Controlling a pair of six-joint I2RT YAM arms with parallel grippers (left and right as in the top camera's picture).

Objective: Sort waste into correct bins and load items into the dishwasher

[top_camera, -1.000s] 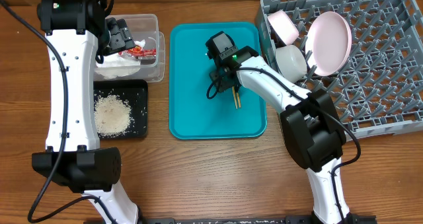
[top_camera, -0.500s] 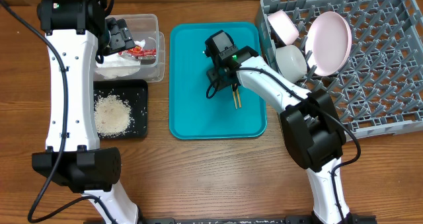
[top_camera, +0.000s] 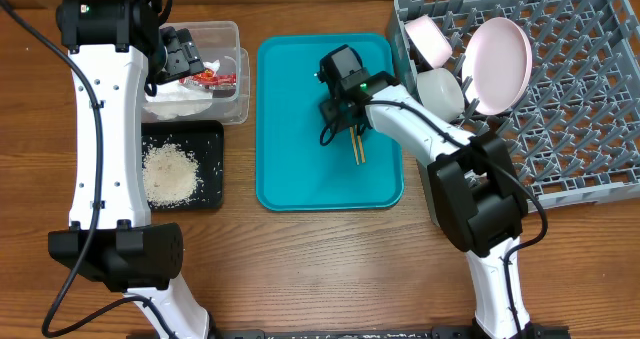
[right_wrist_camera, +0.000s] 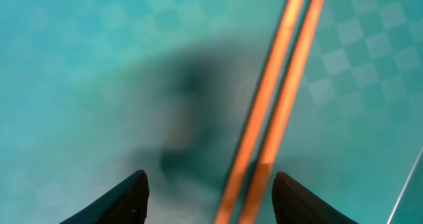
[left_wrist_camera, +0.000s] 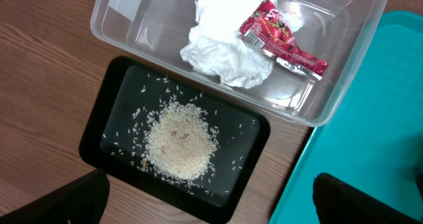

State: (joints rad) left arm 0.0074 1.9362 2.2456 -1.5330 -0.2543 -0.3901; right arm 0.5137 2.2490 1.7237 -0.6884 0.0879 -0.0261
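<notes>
Fingers (right_wrist_camera: 132, 196) of our right gripper (right_wrist_camera: 210, 204) stand half apart, gripping nothing; our left gripper (left_wrist_camera: 211, 207) gapes wide above the tub, empty. One rack (top_camera: 580, 129) at 2 o'clock carries one plate (top_camera: 500, 64) and two bowls (top_camera: 428, 39). One teal tray (top_camera: 290, 159) sits mid-table. At 10 o'clock one tub (left_wrist_camera: 125, 19) holds one napkin (left_wrist_camera: 221, 49) and one wrapper (left_wrist_camera: 281, 39); at 9, one black tray (left_wrist_camera: 99, 138) holds rice (left_wrist_camera: 182, 141). Two chopsticks (right_wrist_camera: 284, 85) lie on the teal tray between our right fingers.
</notes>
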